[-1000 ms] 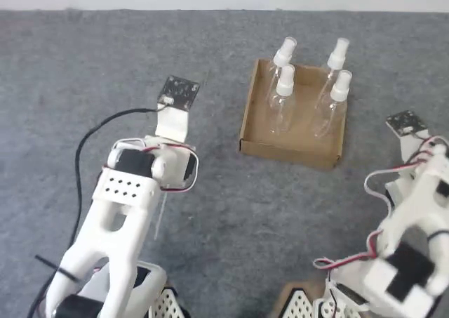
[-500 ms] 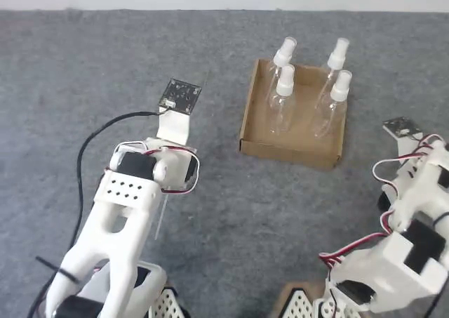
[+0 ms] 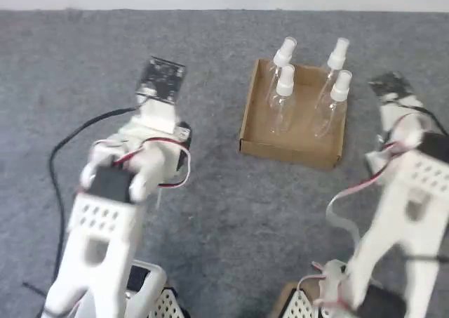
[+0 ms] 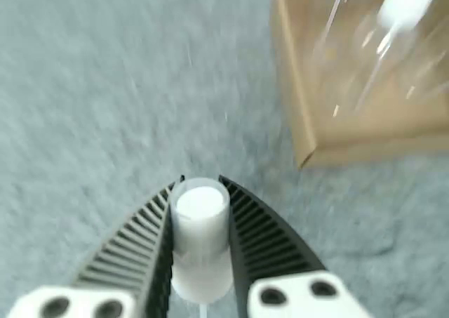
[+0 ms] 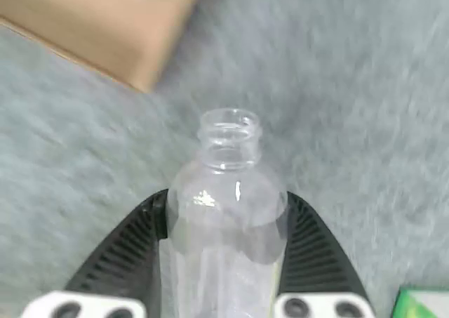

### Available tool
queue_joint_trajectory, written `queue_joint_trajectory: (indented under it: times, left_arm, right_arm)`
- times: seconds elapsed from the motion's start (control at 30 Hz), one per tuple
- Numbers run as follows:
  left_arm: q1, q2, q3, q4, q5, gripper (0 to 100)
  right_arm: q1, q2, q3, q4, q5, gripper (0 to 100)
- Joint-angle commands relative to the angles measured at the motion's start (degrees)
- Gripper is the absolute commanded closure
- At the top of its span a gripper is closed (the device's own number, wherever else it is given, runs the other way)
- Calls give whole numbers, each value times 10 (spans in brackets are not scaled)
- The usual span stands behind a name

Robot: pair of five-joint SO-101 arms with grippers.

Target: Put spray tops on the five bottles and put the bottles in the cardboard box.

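Note:
The cardboard box [image 3: 254, 147] lies on the grey carpet at the back, holding several clear bottles [image 3: 280, 107] with white spray tops. My left gripper [image 4: 201, 220] is shut on a white spray top [image 4: 201, 213], left of the box [image 4: 302, 132]; the left arm [image 3: 151, 132] stands left of the box in the high view. My right gripper [image 5: 226, 223] is closing on a clear bottle [image 5: 226, 213] with an open neck and no top, near a corner of the box [image 5: 116, 34]. The right arm [image 3: 414, 170] stands right of the box.
Grey carpet [image 3: 231, 213] covers the table between the arms. A black cable [image 3: 70, 139] trails from the left arm. A green object [image 5: 421, 305] sits at the edge of the right wrist view. The arm bases [image 3: 154, 300] stand at the front edge.
The left arm has lifted with the spray top. The right arm has swung up and forward toward the box's right side with the bottle.

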Motion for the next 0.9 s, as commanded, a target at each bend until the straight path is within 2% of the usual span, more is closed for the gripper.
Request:
queue_joint_trajectory:
  times: [0.0, 0.07, 0.27, 0.47, 0.6, 0.87]
  left_arm:
    - [-4, -73, -107, 58, 2, 989]
    - [-4, -85, -159, 84, 2, 989]
    - [-55, -75, -313, 124, 8, 989]
    - [-63, -76, -366, 117, 101, 989]
    - [-66, -76, -366, 75, 149, 989]
    - [-62, -76, -339, 55, 172, 989]
  right_arm:
    - [-130, -141, 19, 6, -78, 965]
    - [-213, -184, 34, 6, -123, 997]
    - [-432, -196, 43, -8, -220, 988]
    - [-598, -169, 105, -144, -280, 989]
    - [-651, -169, 178, -243, -320, 989]
    - [-661, -169, 250, -329, -324, 986]
